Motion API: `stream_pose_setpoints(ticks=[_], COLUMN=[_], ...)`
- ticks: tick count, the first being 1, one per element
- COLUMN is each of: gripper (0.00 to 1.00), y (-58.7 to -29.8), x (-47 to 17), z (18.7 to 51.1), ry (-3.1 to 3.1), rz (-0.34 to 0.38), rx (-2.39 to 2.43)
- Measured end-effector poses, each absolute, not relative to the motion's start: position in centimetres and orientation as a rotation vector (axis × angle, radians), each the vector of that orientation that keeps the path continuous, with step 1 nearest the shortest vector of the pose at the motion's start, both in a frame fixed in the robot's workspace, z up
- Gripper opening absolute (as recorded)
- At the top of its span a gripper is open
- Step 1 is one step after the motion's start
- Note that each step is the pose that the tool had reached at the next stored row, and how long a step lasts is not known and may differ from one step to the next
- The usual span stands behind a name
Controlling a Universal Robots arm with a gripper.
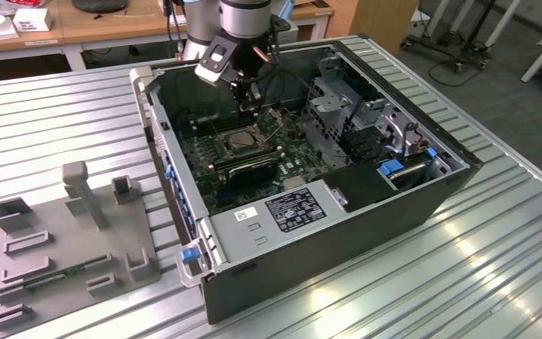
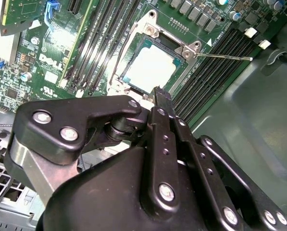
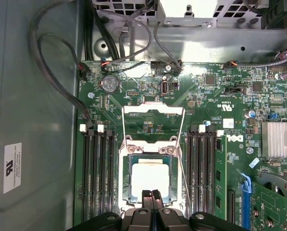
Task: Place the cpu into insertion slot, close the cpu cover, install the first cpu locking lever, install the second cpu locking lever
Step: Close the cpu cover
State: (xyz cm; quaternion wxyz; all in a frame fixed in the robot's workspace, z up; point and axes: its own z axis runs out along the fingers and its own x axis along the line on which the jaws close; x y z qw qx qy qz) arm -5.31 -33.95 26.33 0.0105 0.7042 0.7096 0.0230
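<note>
Your gripper has its two narrow fingers pressed together with nothing between them. The tips hang over the edge of the cpu nearest the arm, and neither wrist view lets you tell whether they touch it. In the exterior view the gripper stands inside the open computer case, above the board.

The cpu already lies flat in the insertion slot, square to its rim. Treat it as light, rigid and fragile. The metal face will likely take a gentle touch, but the contacts beneath it probably won't forgive sliding or tilting. If you must take hold of it, the two opposite side edges look like the place, not the underside. It is a small flat square with a pale, bright metal face, ringed by the socket's dark border.

The cpu cover, a thin silvery frame with a square window, appears swung up off the slot on the side away from the fingertips. It is likely stiff, springy sheet metal. A thin wire locking lever juts free from a socket corner. Long black memory slots flank the socket on both sides, set in the green circuit board
</note>
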Motion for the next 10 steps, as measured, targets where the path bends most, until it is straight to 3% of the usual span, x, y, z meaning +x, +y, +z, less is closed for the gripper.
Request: stream_pose_setpoints(ticks=[10], gripper=[0.1], y=[-33.95], x=[-5.14], z=[26.41], ry=[2.215], rz=[0.072], rx=[2.198])
